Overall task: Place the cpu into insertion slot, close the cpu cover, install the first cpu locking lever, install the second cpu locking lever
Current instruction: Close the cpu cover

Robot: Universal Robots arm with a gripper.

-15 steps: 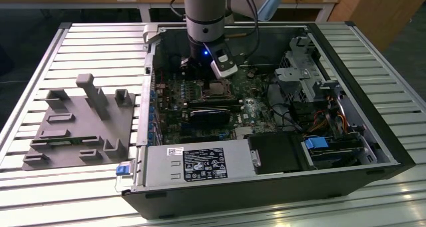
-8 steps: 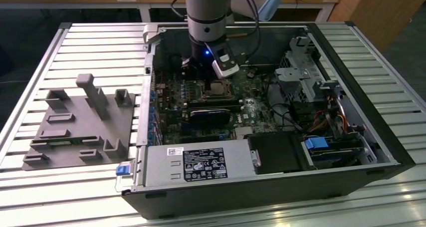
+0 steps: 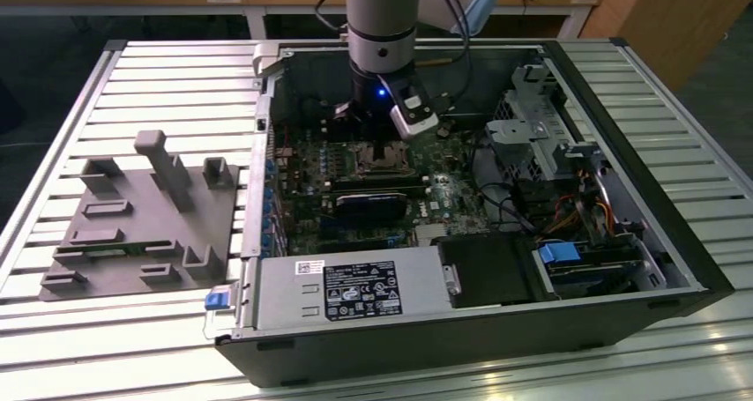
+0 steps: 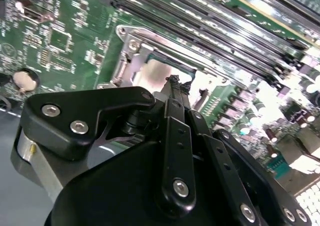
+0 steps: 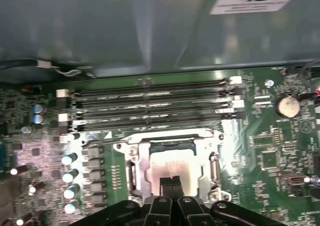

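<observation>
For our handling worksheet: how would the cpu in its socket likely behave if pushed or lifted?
The cpu looks flat and metal-topped: probably stiff, not apt to roll. Its smooth top may be slippery for the gripper. The insertion slot around it would likely block sideways sliding.

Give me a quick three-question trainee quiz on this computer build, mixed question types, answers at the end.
1. True or false: the cpu shows through the cut-out of the cpu cover.
2. The fingertips of the gripper are: A) spread wide, B) together near the cpu, C) bent sideways.
3. In the exterior view, what colour is the small light glowing on the arm?
Key: 1 true; 2 B; 3 blue.
</observation>
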